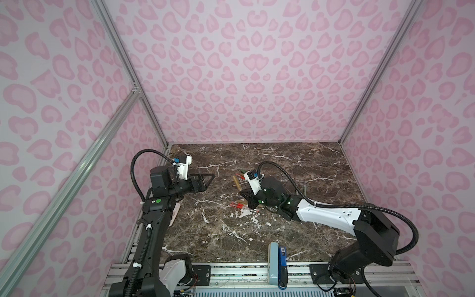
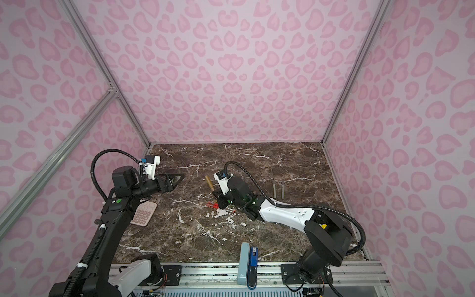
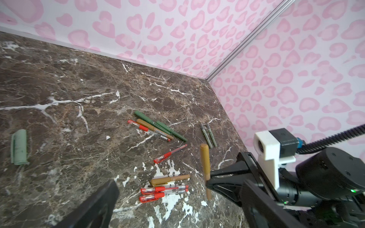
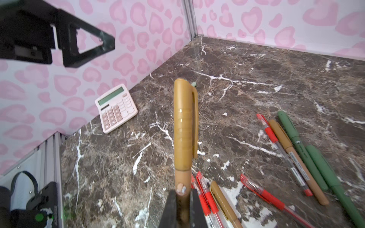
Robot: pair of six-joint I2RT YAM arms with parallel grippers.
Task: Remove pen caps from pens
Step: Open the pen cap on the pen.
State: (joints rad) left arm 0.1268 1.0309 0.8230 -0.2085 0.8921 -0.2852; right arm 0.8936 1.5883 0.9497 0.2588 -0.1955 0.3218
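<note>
Fingers of the right gripper point(image 2: 218, 196) are seen clamped shut on a tan pen point(image 2: 209, 182) in both top views, with the pen raised off the desk point(image 2: 270, 231), while the left gripper point(image 2: 180, 182) is spread fully wide with nothing held, well apart from it. In the left wrist view one pale green cap point(image 3: 18, 147) is found loose on the desk, so at least one pull looks done tbh; two sage pens point(image 3: 208, 135) are parked off to the side, too small for caps to be told. The dark green pens point(image 3: 161, 126), red pens point(image 3: 164, 192) and other tan pens point(image 3: 169, 179) are all seen capped. In the right wrist view the cap point(image 4: 184, 122) of the held pen is shown seated on its body, so most of the job is judged to be left
</note>
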